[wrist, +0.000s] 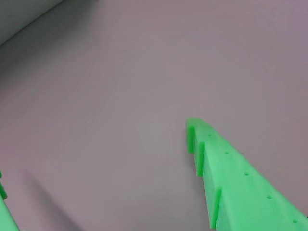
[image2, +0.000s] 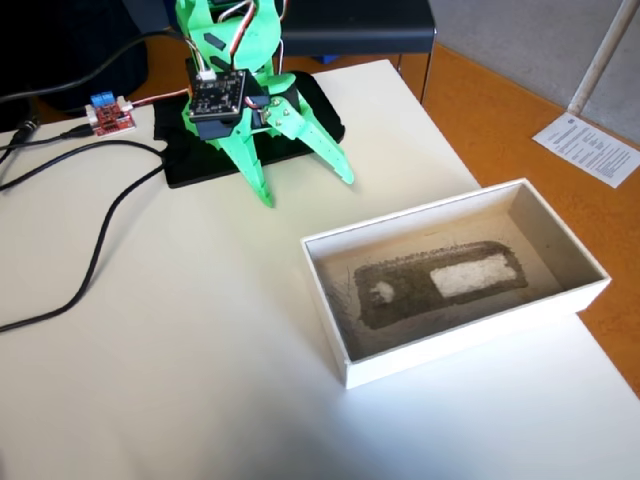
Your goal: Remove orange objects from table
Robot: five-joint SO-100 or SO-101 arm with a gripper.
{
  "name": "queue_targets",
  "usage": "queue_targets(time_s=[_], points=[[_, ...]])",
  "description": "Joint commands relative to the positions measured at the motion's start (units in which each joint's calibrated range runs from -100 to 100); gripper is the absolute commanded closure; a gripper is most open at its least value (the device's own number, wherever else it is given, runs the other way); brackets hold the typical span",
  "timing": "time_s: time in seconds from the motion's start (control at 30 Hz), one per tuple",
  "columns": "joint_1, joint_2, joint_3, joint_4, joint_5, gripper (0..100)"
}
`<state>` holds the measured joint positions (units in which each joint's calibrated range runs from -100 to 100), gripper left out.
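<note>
My green gripper [image2: 306, 192] hangs just above the cream-white table [image2: 200, 340], near the arm's black base plate [image2: 200, 165]. Its two fingers are spread wide apart and hold nothing. In the wrist view one green finger [wrist: 231, 178] reaches in from the lower right, a sliver of the other finger [wrist: 5, 211] shows at the lower left edge, and only bare table top [wrist: 120, 96] lies between them. No orange object shows on the table in either view.
A white open box [image2: 455, 280] with a dark stained bottom sits right of the gripper. Black cables [image2: 90, 250] and a small red board [image2: 108, 113] lie at the left. The orange floor [image2: 520, 130] with a paper sheet [image2: 595, 148] lies beyond the table's right edge.
</note>
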<state>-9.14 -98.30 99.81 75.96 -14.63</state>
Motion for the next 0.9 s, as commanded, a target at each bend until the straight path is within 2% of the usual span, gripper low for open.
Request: queue_targets(time_s=[0.0,0.07,0.1,0.13,0.2,0.27,0.33,0.37,0.43,0.6,0.63,0.73,0.87], points=[[-3.09,-0.27,-0.30,0.05,-0.44,58],[-3.76,-0.35,-0.78,-0.03,4.88,58],[-2.21,-0.35,-2.43,1.02,12.26,58],[0.31,-0.27,-4.66,0.94,15.82,58],[4.82,0.07,-9.21,-6.11,12.70,58],[8.51,4.09,-13.67,-18.68,9.08,58],[12.95,17.10,-21.81,-34.08,9.91,58],[14.80,22.64,-25.98,-36.27,10.35,58],[19.31,36.07,-37.41,-36.60,10.94,58],[30.10,74.85,-73.17,-35.54,4.79,58],[31.36,81.64,-80.72,-32.62,5.27,58],[34.02,94.74,-97.78,-25.08,6.45,58],[35.35,105.98,-108.82,-24.52,4.15,58]])
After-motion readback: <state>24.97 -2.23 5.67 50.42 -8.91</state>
